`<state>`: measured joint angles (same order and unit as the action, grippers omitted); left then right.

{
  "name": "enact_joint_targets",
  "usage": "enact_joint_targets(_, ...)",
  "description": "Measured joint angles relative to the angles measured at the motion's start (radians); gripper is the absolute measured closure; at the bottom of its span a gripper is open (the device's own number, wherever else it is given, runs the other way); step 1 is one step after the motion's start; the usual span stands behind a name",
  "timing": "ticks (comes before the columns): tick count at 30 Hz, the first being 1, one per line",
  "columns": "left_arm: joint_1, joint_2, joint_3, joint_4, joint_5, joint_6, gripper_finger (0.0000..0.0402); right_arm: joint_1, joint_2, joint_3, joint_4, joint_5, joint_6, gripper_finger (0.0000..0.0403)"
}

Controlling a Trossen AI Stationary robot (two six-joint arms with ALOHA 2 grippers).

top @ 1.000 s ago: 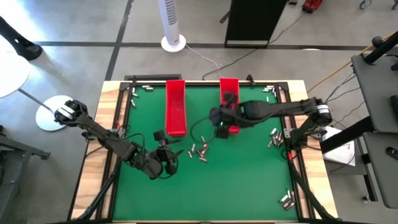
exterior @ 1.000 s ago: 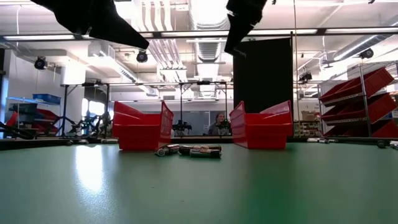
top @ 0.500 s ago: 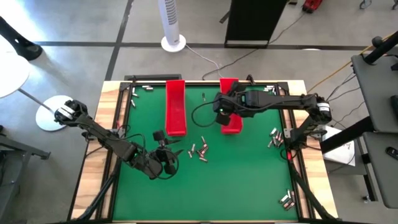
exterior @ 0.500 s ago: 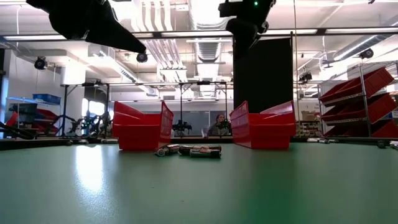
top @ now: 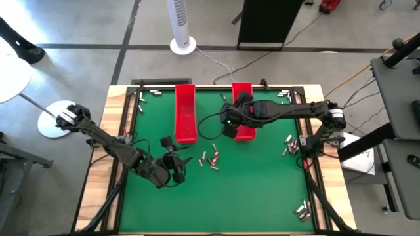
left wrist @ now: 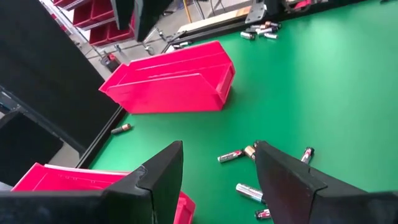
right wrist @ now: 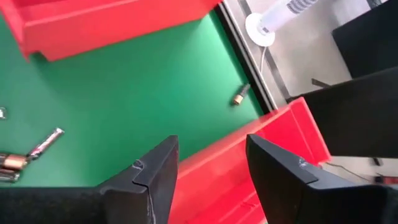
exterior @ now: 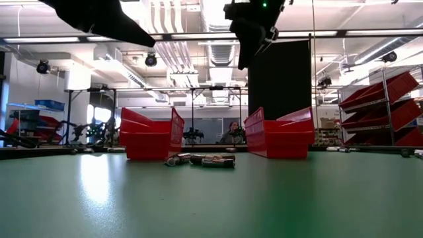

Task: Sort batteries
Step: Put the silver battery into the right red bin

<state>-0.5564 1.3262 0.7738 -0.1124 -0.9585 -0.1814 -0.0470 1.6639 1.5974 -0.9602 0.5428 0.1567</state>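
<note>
Several batteries (top: 210, 158) lie loose on the green mat near its middle, also seen in the low view (exterior: 201, 159) and the left wrist view (left wrist: 239, 154). My left gripper (top: 176, 152) hovers open above the mat just left of them (left wrist: 219, 149), with nothing between its fingers. My right gripper (top: 225, 126) hangs high and open (right wrist: 211, 140) over the left wall of the right red tray (top: 244, 98), also holding nothing. The left red tray (top: 186, 111) stands beside it. One battery (right wrist: 238, 96) lies alone between the trays near the far edge.
More batteries lie near the mat's right edge (top: 289, 145), in its near right corner (top: 303, 210), far left corner (top: 141, 98) and far right corner (top: 283, 95). A raised frame (top: 216, 86) runs around the mat. Beyond the far edge a person (exterior: 232, 132) sits.
My right gripper has swung from over the near end of the right tray toward the far edge and a little left, rolling as it went. The left arm and the other batteries have stayed put, but one battery has newly appeared between the trays near the far edge.
</note>
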Motion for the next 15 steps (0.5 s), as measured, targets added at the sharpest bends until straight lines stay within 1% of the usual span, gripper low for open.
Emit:
enact_joint_targets(4, 0.0, -0.009, 0.0, 0.002, 0.0, -0.003, 0.0222, 0.043, 0.006, 0.0, 0.013, 0.0, 0.008, 0.0218)
enact_joint_targets(8, 0.0, -0.01, 0.0, 0.0, 0.0, 0.005, 0.0222, 0.133, 0.028, -0.001, 0.059, 0.0, 0.007, 0.0221)
enact_joint_targets(11, 0.0, -0.01, 0.0, 0.0, 0.0, 0.005, 0.0222, 0.209, 0.063, -0.002, 0.077, -0.001, 0.001, 0.0225)
enact_joint_targets(15, 0.0, -0.01, 0.0, 0.0, 0.0, 0.005, 0.0222, 0.292, 0.147, -0.003, 0.096, -0.002, 0.031, 0.0226)
